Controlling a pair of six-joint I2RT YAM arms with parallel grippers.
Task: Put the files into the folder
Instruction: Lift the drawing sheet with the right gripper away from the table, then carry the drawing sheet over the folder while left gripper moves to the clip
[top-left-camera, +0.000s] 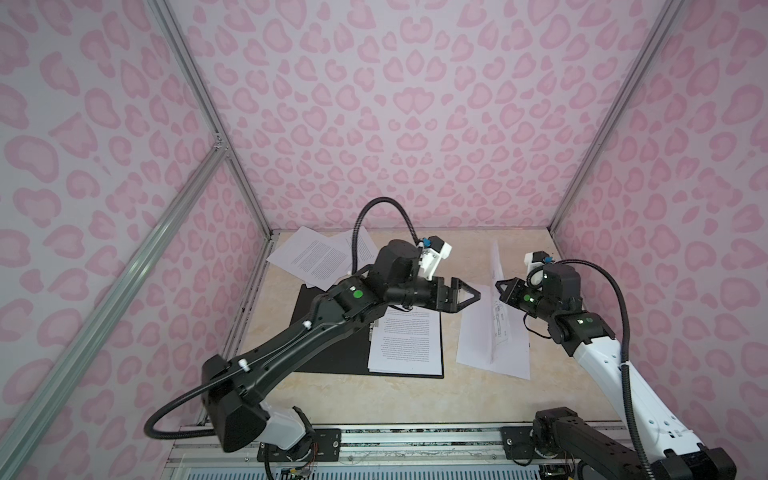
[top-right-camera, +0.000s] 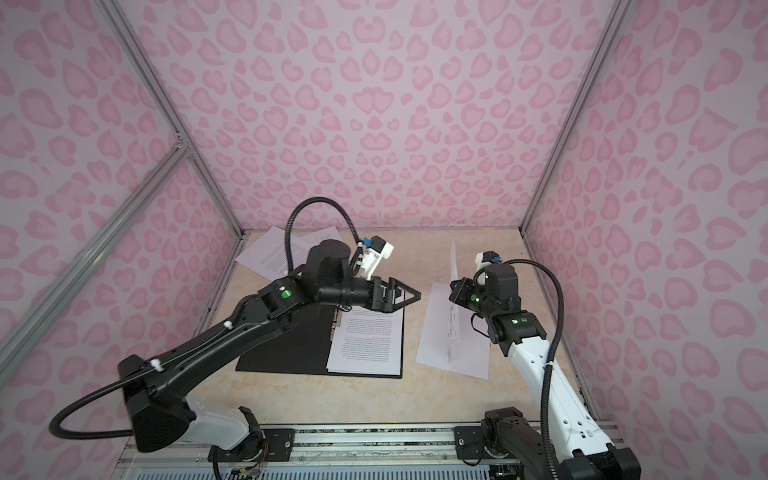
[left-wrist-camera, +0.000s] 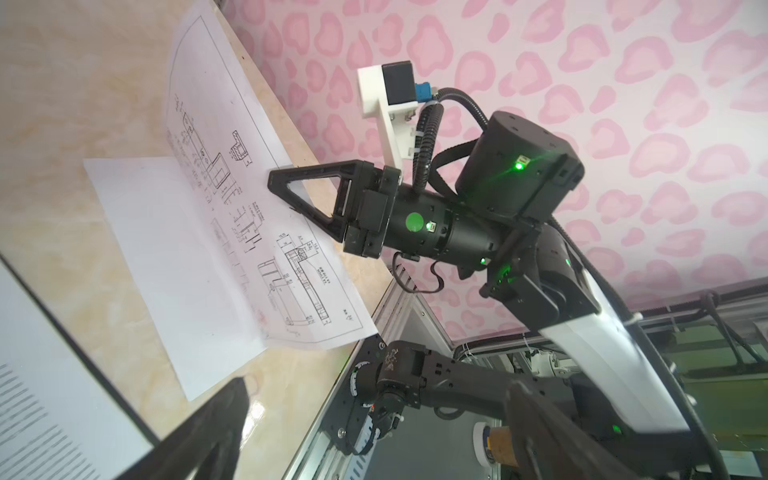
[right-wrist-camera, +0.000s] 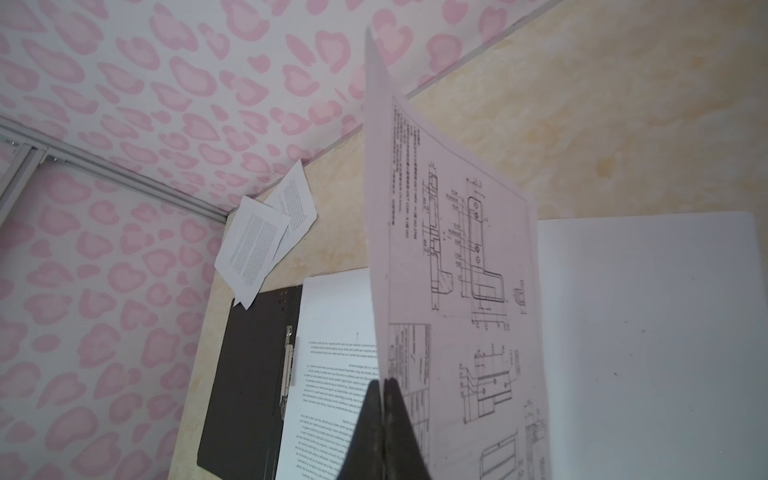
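Thin white paper sheet with line drawing (right-wrist-camera: 457, 249): matt, pliant.
Open black folder (right-wrist-camera: 249, 374): matt inside; bright metal spine clip (right-wrist-camera: 286, 365).
Beige marble-pattern worktop (left-wrist-camera: 83, 104): smooth, glossy.
Right end effector (left-wrist-camera: 274, 183): matt black plastic.

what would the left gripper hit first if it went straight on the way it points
Most likely the drawing sheet held on edge by the right gripper, straight ahead of the left gripper; depth is unclear, so only probably.

Surface (top-left-camera: 332, 399): beige, marbled, glossy.
Walls (top-left-camera: 415, 104): pale panels with a pink blotch print, closing the surface's left, back and right edges.
Frame struts (top-left-camera: 203, 104): silver aluminium profiles, rising from both back corners.
Rail (top-left-camera: 415, 436): metal, along the front edge.
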